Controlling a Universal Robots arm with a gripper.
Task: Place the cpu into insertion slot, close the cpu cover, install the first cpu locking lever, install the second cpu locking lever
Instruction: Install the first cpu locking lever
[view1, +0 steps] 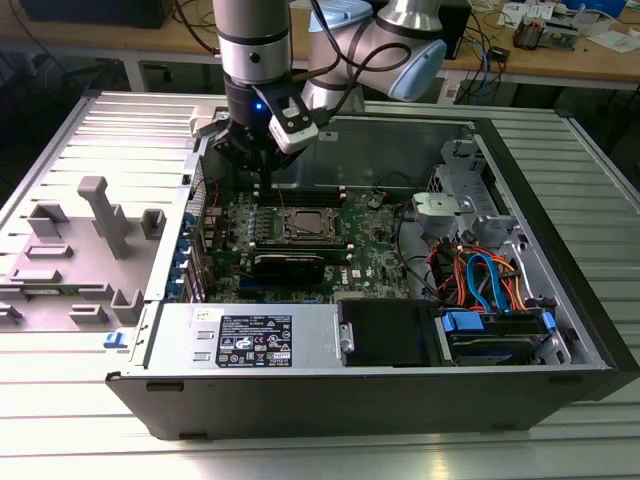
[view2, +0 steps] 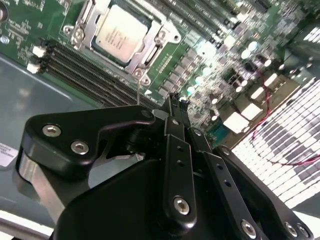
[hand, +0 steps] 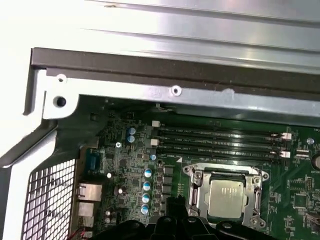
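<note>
The cpu, a silver-grey square, lies flat in the insertion slot on the green board. The cpu cover is folded down as a silver frame around it. My gripper hangs just above the board beside the socket, toward the exterior view's left. Its black fingers are shut together with nothing between them. A thin metal wire sticks out from the socket corner nearest the fingertips.
Long black memory slots run along both sides of the socket. The case wall stands close behind. A black fan shroud, cables and a drive bay fill the case toward the exterior view's right.
</note>
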